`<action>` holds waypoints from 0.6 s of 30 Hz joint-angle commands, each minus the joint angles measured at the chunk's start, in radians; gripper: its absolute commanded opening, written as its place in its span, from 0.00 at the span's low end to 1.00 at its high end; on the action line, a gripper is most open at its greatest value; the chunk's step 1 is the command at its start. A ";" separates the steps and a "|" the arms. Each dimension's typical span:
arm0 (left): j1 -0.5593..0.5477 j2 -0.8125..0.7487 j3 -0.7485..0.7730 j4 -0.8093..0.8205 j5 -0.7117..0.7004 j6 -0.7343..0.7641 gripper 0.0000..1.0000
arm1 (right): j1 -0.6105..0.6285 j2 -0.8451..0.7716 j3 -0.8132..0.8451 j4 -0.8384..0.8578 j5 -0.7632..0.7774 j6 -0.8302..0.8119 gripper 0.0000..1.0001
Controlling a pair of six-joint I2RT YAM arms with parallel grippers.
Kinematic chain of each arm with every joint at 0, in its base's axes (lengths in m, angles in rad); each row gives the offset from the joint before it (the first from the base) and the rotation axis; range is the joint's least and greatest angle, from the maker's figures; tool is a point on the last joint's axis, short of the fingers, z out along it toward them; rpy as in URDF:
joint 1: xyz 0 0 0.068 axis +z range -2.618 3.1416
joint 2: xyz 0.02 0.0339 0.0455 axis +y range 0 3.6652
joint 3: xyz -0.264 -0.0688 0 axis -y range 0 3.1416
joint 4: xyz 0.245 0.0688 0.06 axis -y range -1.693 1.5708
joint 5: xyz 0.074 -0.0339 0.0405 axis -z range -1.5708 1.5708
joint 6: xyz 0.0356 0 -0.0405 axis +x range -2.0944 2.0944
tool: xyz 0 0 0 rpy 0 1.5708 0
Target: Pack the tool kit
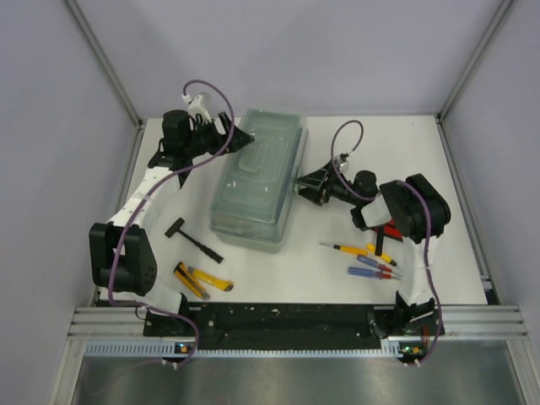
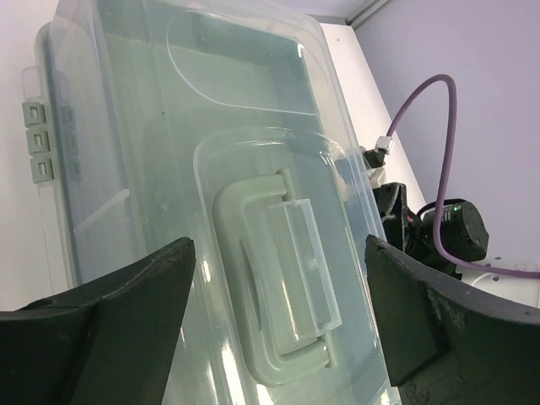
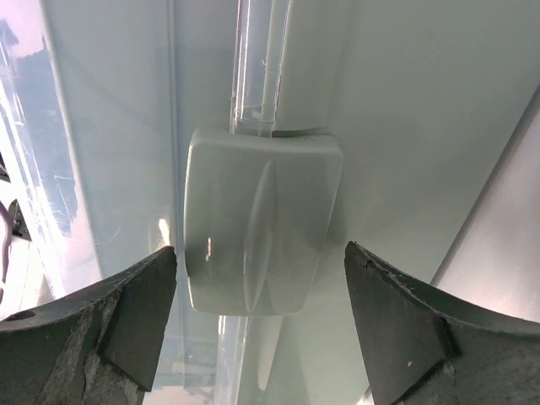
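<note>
So here's my view: the toolbox (image 1: 257,177) sits mid-counter (image 1: 371,143), a bit left of centre, lid down, and through the clear top I can see the sage handle (image 2: 270,278) lying flat. Left claw (image 1: 239,135) is up at the far-left end of the box, fingers (image 2: 126,304) spread wide with the lid showing between them. I can't tell if they're touching the plastic. Right claw (image 1: 302,184) is at the box's right side, also wide apart, with the pale latch (image 3: 261,224) sitting right in the gap and nothing clamped.

All the tools are loose on the counter. The black hammer (image 1: 192,238) and yellow utility knives are near-left of the box, and the screwdrivers (image 1: 367,257) are near-right. Something red (image 1: 391,229) is peeking out under the right arm, mostly hidden.
</note>
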 commanded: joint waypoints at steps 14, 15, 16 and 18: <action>-0.068 0.161 -0.126 -0.402 0.087 0.002 0.75 | 0.058 -0.024 0.143 -0.020 -0.056 -0.087 0.58; -0.073 0.166 -0.129 -0.405 0.087 0.001 0.74 | 0.063 -0.025 0.152 -0.046 -0.051 -0.098 0.57; -0.079 0.172 -0.135 -0.408 0.082 -0.002 0.73 | 0.066 -0.030 0.158 -0.075 -0.046 -0.110 0.56; -0.087 0.178 -0.151 -0.408 0.076 -0.013 0.72 | 0.067 -0.047 0.169 -0.141 -0.030 -0.142 0.54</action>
